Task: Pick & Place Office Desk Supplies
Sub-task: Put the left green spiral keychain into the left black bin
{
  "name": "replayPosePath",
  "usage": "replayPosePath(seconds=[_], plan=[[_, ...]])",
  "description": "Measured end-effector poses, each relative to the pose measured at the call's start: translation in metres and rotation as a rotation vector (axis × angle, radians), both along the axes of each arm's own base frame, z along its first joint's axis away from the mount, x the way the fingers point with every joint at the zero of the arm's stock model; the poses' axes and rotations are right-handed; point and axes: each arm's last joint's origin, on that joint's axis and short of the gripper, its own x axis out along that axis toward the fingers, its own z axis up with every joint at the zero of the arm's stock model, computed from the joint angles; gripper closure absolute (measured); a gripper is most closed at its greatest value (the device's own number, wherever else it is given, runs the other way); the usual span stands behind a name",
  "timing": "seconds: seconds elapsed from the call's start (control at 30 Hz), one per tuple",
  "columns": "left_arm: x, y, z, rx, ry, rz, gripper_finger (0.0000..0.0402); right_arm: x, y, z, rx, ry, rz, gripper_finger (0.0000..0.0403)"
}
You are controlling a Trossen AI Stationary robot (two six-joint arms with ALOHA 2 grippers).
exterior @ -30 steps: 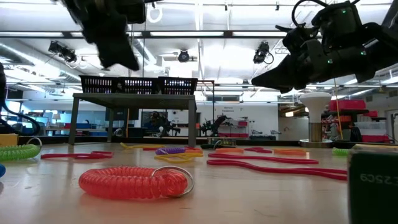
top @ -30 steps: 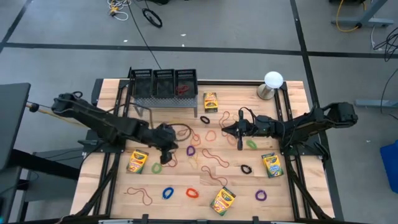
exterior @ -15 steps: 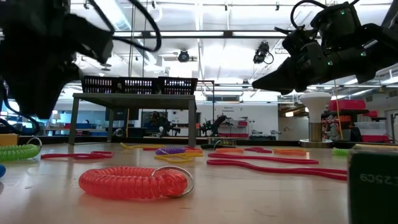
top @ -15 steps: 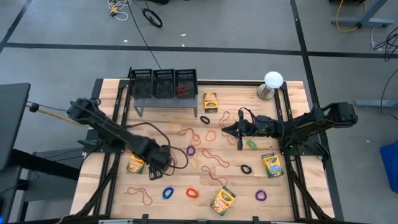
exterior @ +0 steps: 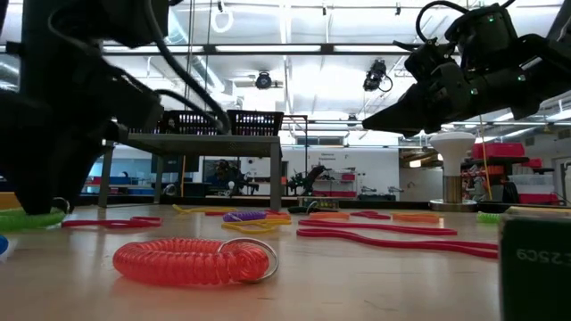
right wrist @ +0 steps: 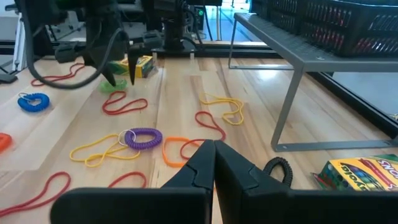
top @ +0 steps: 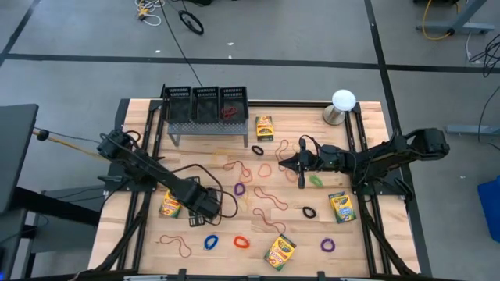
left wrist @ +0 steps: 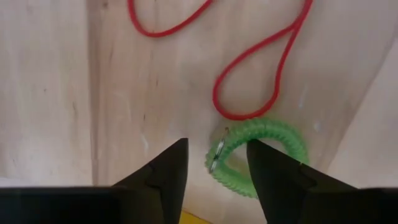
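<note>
A green coiled band [left wrist: 264, 155] with a small metal ring is lying flat on the wooden table [top: 141, 234], right under my left gripper [left wrist: 214, 163]. My fingers are standing spread, one on each side of the near edge of the coil, not yet pinching anything. I am holding them this way, I judge, so that a short drop would put the coil's wall between them. A red rubber-band loop [left wrist: 261, 74] is lying just beyond the green coil, its end almost touching it, so I need to come down narrow enough to catch the coil alone.

From above, my left gripper [top: 201, 204] is sitting low over the table's left-front part, just beside a yellow-and-green crayon box [top: 171, 204]. Farther out, other supplies are lying scattered: a blue coil [top: 211, 242], a red coil [top: 241, 242], a purple coil [top: 239, 189], and more crayon boxes, one near the front edge [top: 280, 251] and one on the right [top: 341, 208].

At the back, black baskets [top: 206, 103] are standing on a metal shelf, probably where these things are going.

My right gripper [top: 301, 162] is hanging over the middle of the table, its jaws pressed together on nothing, waiting.
</note>
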Motion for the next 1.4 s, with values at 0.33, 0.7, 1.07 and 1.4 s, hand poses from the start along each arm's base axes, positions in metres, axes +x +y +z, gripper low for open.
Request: replayPosePath(seconds=[0.33,0.7,1.07,1.4], plan=[[-0.003,0.002,0.000,0.024,0.030,-0.047,0.0343,0.000,0.000,0.000,0.000,0.000,0.000,0.0391],[-0.031,0.025,0.086,0.034,-0.330,0.178,0.0377,0.000,0.000,0.000,0.000,0.001,0.000,0.0391],[-0.082,0.090,0.181,0.130,-0.725,0.459,0.0382,0.000,0.000,0.000,0.000,0.001,0.000,0.0391],[-0.116,0.153,0.246,0.463,-0.685,0.639,0.0383,0.000,0.000,0.000,0.000,0.001,0.000,0.0391]])
